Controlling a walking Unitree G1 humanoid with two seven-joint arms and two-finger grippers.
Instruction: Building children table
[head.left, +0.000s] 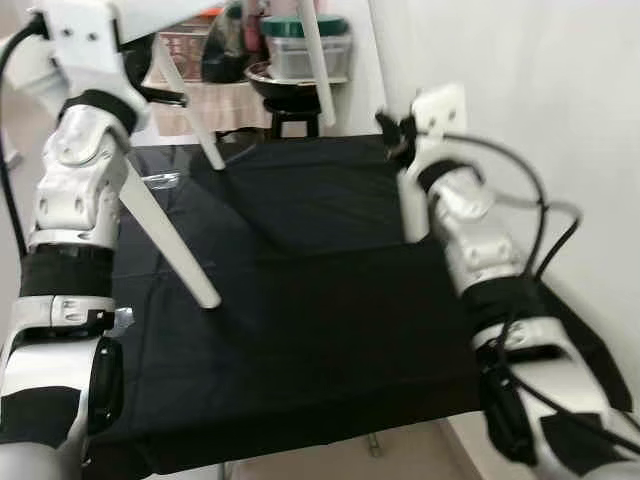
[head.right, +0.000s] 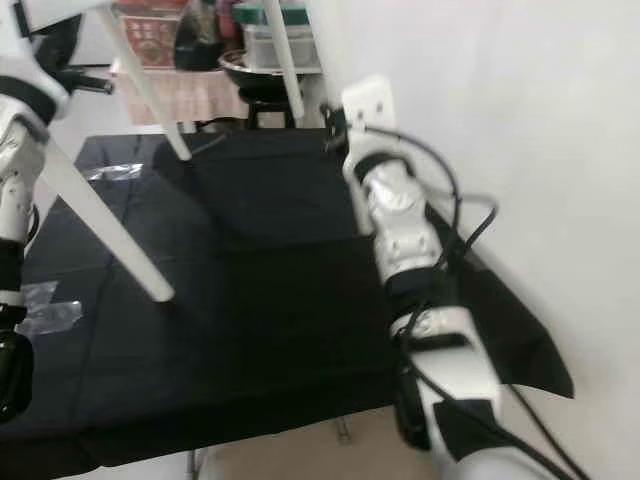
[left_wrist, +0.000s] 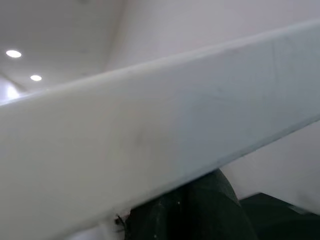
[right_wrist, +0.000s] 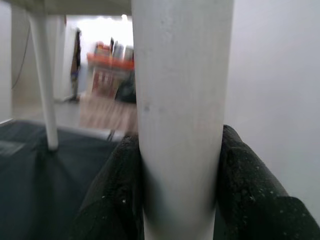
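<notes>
On black cloth (head.left: 330, 330): white table legs (head.left: 165, 240).

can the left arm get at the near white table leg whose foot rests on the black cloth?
Probably yes: the near white table leg slants right beside the left arm, nothing between. But the left gripper seems pressed against the white tabletop edge, so it would have to let go first.

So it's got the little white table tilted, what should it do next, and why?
Probably lower it gently until all the legs rest on the black cloth. The right gripper is clamped on one white leg, the left gripper sits under the tabletop edge, and the near leg stands tilted on the cloth.
</notes>
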